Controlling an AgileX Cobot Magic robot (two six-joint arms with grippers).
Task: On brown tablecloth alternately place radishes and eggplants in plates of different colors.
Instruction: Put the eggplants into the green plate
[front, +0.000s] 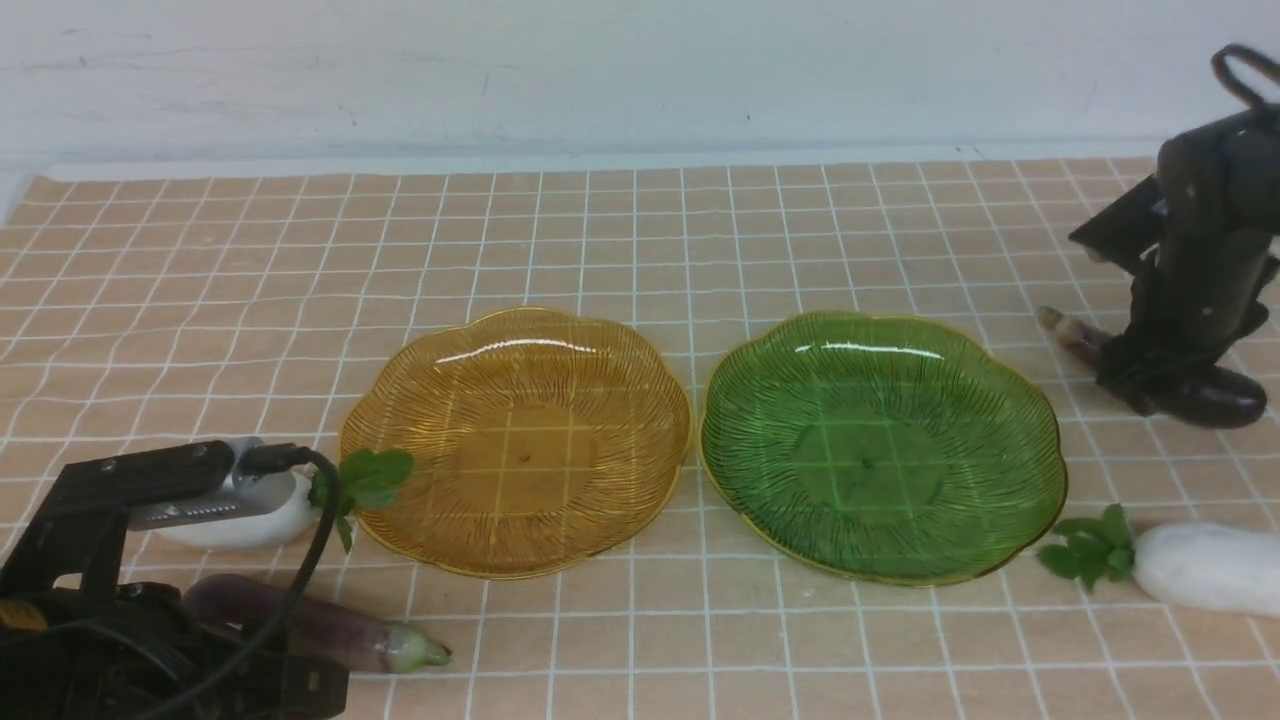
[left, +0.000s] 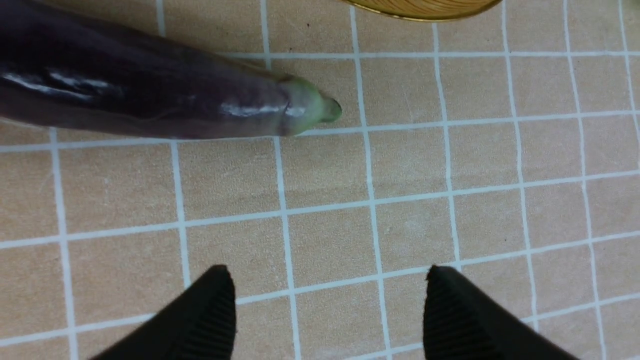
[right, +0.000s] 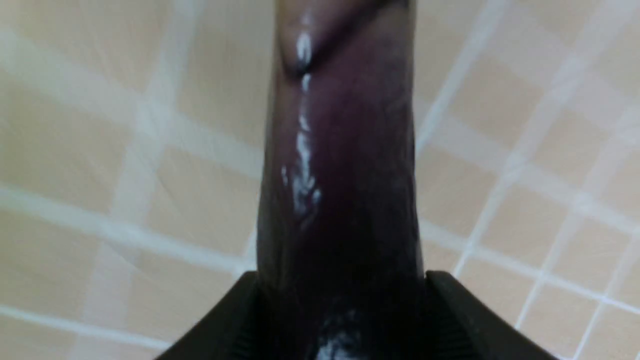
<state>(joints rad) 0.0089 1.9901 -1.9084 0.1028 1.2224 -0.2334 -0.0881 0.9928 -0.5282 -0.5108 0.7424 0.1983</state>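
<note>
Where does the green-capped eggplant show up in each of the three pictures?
Front view: green-capped eggplant at the near left, in front of the amber plate.
Left wrist view: it lies beyond the open left gripper.
Right wrist view: not in it; that is the other eggplant.
Shared landmark: the amber plate's rim.

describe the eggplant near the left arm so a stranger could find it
From the amber plate, look to the robot's left and nearer. The eggplant lies there, on the robot's side of a white radish; unlike the other eggplant, its stem cap is pale green.
</note>
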